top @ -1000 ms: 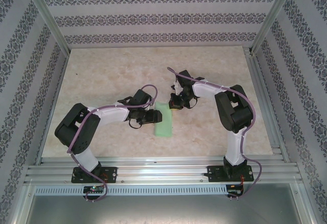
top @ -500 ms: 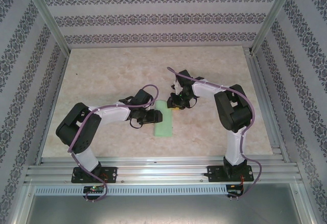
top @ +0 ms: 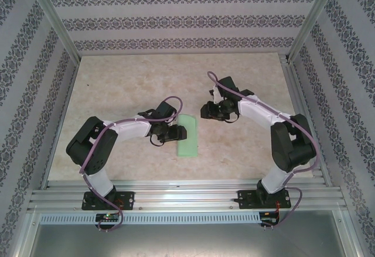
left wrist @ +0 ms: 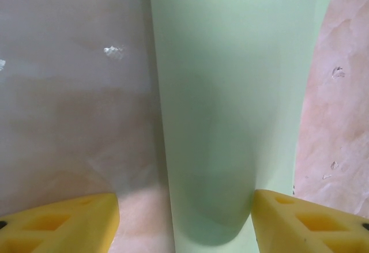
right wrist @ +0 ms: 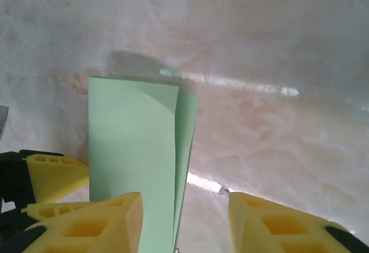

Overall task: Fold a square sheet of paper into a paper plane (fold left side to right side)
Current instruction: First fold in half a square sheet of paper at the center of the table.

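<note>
**Top view.** The paper (top: 188, 137) lies as a narrow mint-green strip near the middle of the marbled beige counter (top: 117, 87), with its long side running away from the arms. The left pincer (top: 180, 132) reaches in from the left and sits over the strip's left edge, about midway along it. The right pincer (top: 206, 111) hangs just off the strip's far right corner, apart from it. A second ago the right pincer was right at that corner. It has since drawn off to the right and its elbow has swung outward. The paper and the left pincer have kept their place.

**Left wrist view.** The left pincer (left wrist: 184, 207) stands spread, with its yellow, hollow-celled fingers (left wrist: 63, 224) at the two lower corners. The paper (left wrist: 230, 91) runs between them, smooth and matte, bowed up off the glossy stone-patterned counter towards its far end. One finger is over bare counter and the other overlaps the strip's edge. I cannot tell whether that finger touches the paper.

**Right wrist view.** The right pincer (right wrist: 184, 212) is spread, with the paper's edge and bare counter in its gap. The paper (right wrist: 132, 149) lies ahead and to the left, passing under one of the pincer's fingers. It is folded double: the top layer ends in a crisp straight edge, and a sliver of the lower layer shows beside it. A yellow finger (right wrist: 57, 175) of the left pincer sits at the strip's other edge.
</note>
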Controlling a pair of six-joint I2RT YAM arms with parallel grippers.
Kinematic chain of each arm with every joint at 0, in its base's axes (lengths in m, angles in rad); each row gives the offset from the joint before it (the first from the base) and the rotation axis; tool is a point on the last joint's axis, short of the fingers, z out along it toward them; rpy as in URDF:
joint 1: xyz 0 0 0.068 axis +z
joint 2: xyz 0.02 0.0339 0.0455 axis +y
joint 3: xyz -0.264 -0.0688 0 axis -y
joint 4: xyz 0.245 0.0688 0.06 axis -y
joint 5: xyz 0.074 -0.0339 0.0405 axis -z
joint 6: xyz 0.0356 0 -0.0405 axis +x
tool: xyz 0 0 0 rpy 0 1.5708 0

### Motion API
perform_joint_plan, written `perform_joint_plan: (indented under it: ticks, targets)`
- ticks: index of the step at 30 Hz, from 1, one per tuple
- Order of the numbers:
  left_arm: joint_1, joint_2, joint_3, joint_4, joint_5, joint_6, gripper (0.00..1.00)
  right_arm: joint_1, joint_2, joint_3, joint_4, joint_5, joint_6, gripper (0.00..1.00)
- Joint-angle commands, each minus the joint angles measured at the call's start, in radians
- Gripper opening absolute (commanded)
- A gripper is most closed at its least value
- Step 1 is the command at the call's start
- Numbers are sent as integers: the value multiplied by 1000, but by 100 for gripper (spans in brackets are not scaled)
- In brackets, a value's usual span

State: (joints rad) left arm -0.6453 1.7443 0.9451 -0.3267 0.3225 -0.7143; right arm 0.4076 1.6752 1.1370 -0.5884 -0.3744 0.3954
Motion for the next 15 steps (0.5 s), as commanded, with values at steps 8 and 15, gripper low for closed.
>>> perform_joint_plan:
  ticks: [8, 15]
  targets:
    - [-60, 106, 15, 91, -10, 13, 64, 9, -171, -218, 126, 8, 111, 42]
    - [-69, 126, 29, 83, -11, 20, 64, 36, -188, -275, 152, 13, 141, 40]
